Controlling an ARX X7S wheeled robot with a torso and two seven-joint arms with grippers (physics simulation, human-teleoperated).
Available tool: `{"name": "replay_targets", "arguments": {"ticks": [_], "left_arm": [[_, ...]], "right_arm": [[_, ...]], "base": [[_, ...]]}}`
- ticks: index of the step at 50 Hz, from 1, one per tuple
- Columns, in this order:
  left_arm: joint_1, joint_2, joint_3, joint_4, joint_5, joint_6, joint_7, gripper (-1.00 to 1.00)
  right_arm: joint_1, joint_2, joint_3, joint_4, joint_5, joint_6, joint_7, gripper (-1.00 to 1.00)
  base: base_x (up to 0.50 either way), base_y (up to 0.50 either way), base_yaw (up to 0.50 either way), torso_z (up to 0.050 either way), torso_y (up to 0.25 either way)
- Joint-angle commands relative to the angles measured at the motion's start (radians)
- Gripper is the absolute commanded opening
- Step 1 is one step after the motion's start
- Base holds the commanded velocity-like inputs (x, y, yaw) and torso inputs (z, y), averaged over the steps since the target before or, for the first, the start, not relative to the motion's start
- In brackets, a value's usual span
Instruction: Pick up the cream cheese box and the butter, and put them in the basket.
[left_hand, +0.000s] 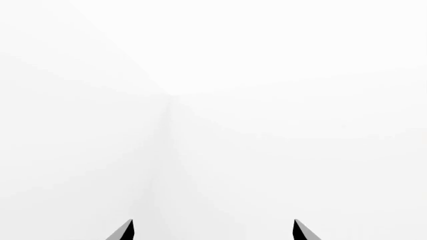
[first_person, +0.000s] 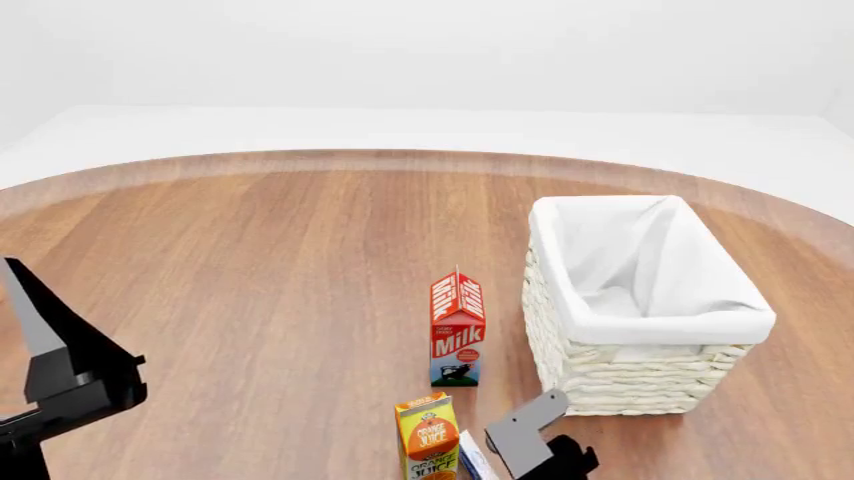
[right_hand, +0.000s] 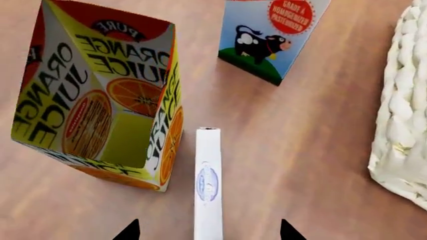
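I'm working the right gripper (right_hand: 208, 231), jaws spread wide, nothing between them yet. The cream cheese box (right_hand: 207, 182) is lying straight ahead of it, centred in the gap between the two fingertips, standing on a thin edge so I'm seeing a narrow white strip with a blue oval mark; its long axis is running directly away from the pincer, so the jaws are already set across its thin dimension. Orange juice carton (right_hand: 100, 100) is sitting just beside the box on one side, very close, so that finger is looking tight. Milk carton (right_hand: 273, 35) is further out ahead, the basket (right_hand: 407, 100) is off to the other side, near. Right arm is clearly the nearer one. Left gripper (left_hand: 213, 231) is also spread, and its wrist view is showing only blank white, no objects. The head view is giving the layout, basket (first_person: 641, 330) beyond the right gripper (first_person: 534, 450), but only a sliver of the box (first_person: 470, 462) beside the juice. Butter isn't showing in any view, so I can't place it.
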Motion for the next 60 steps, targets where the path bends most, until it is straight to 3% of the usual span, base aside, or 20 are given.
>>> {"name": "replay_targets", "arguments": {"ticks": [1,60], "left_arm": [[0.003,0.017,-0.026,-0.007,0.009,0.027,0.024,1.0],[0.004,0.005,-0.005,-0.032,0.014,0.043,0.007,1.0]], "right_arm": [[-0.022,-0.028,0.008,0.027,-0.029,-0.024,-0.038,1.0],[-0.035,-0.034,-0.026,0.079,-0.061,-0.065,-0.049,1.0]], "base": [[0.0,0.0,0.0,0.0,0.0],[0.0,0.0,0.0,0.0,0.0]]}}
